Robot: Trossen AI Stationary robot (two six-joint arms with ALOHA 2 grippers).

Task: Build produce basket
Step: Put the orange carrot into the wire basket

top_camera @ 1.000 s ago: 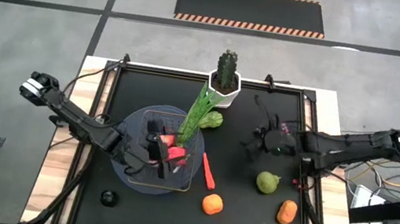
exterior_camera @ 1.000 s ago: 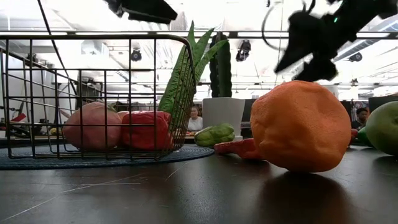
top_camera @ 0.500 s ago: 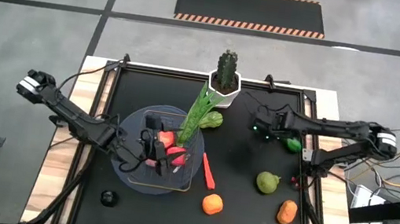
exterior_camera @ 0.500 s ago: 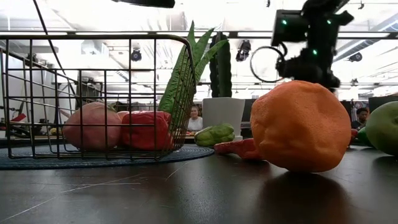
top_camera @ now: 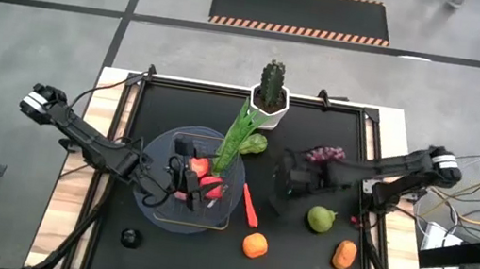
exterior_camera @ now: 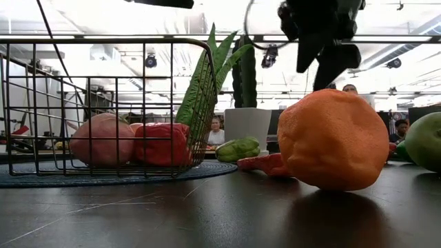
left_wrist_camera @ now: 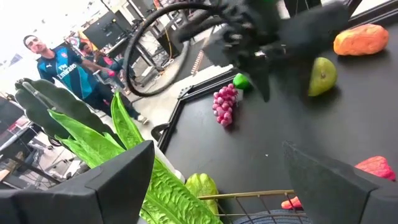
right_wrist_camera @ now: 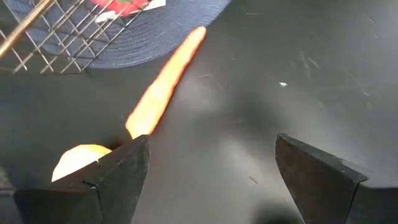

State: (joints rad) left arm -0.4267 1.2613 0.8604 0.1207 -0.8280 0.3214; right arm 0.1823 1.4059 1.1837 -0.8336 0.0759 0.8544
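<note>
The wire-mesh basket [top_camera: 209, 216] stands on a round grey-blue disc [top_camera: 153, 155] at the table's left. It holds a pink apple [exterior_camera: 103, 138] and a red pepper [exterior_camera: 162, 143], and a leafy green stalk [top_camera: 238, 134] leans on its far rim. My left gripper [top_camera: 187, 182] hovers open over the basket, nothing between its fingers [left_wrist_camera: 118, 180]. My right gripper [top_camera: 278, 188] hangs open above the table, just right of the carrot [right_wrist_camera: 165, 87], pointing steeply down. An orange [top_camera: 254, 244], a pear [top_camera: 321, 219] and purple grapes [top_camera: 325, 154] lie loose on the table.
A cactus in a white pot [top_camera: 269, 96] stands at the far edge. A green vegetable [top_camera: 256, 144] lies beside the stalk, an orange-red piece [top_camera: 344, 255] near the right front, a dark round object [top_camera: 130, 237] near the left front. People show in the room behind.
My right gripper has swung from the table's right side toward the left and near edge, ending above the spot beside the carrot, and has tipped more steeply downward. It stays open. The produce has not moved.
</note>
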